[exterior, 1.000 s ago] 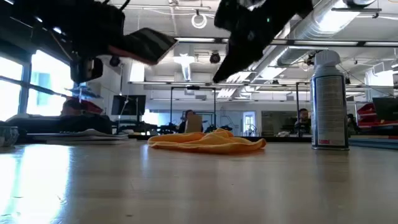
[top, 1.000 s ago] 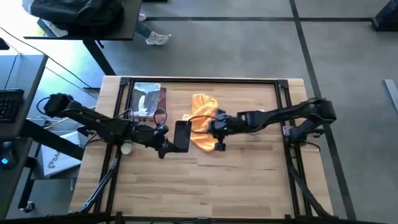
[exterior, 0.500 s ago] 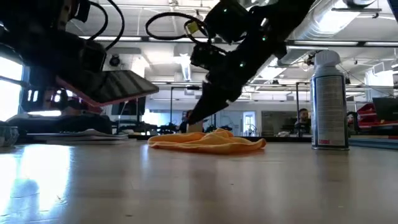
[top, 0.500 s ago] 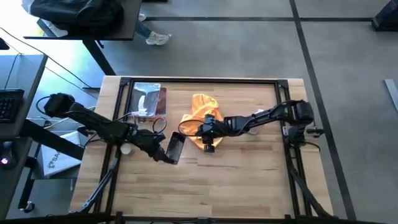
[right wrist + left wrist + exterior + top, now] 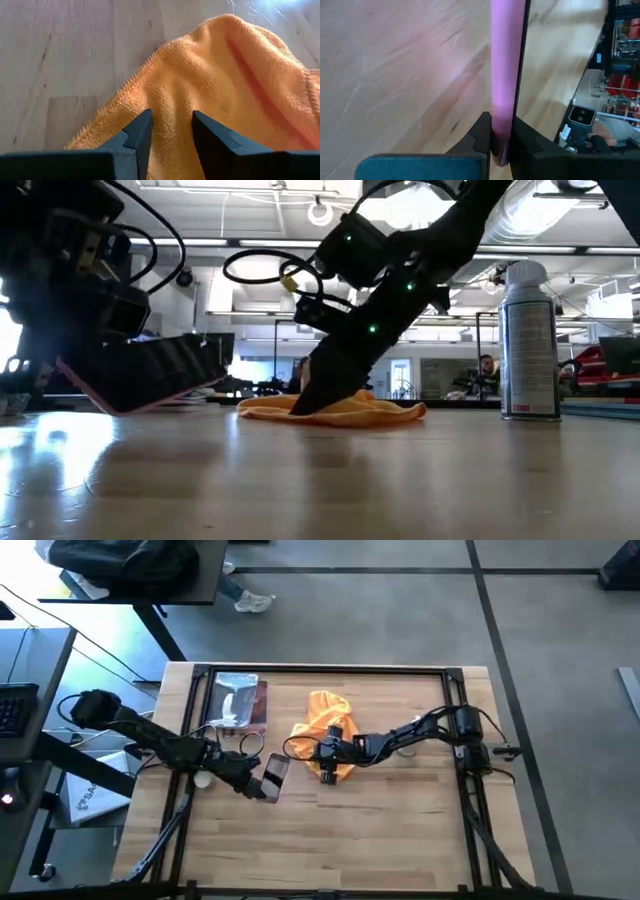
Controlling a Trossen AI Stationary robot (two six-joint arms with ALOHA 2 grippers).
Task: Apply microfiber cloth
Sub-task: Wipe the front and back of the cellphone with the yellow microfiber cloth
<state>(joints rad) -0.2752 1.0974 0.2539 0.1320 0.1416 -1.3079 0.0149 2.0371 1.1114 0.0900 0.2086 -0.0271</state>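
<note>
The orange-yellow microfiber cloth (image 5: 326,712) lies crumpled on the table's middle, also seen in the low view (image 5: 375,412). My right gripper (image 5: 170,134) stands open on the cloth's near part, slanting down (image 5: 312,398). Left of the cloth, my left gripper (image 5: 257,783) is shut on a black phone (image 5: 274,772) in a pink case. The phone sits tilted just above the table (image 5: 150,373). My left gripper pinches the phone between its two fingers (image 5: 482,136), one on each flat face, at one end of the pink-edged case (image 5: 501,115). The phone sticks out ahead of the fingers, tilted, its low end (image 5: 105,402) close to the table. My right gripper has its open fingertips (image 5: 141,131) down on the cloth's near part (image 5: 170,107), coming from above and slanting from the table's right. A ridge of cloth lies between the two fingers. The cloth rests on the table.
A silvery packet (image 5: 238,702) lies at the far left of the table. A spray can (image 5: 527,340) stands upright to the right of the cloth. A small white round thing (image 5: 203,778) lies under my left arm. Bare wood fills the near half.
My right gripper has gone toward the table's left and down onto the cloth. My left gripper has sunk toward the table and shifted a little left and near, and the phone it holds has come down from high up to just above the wood.
</note>
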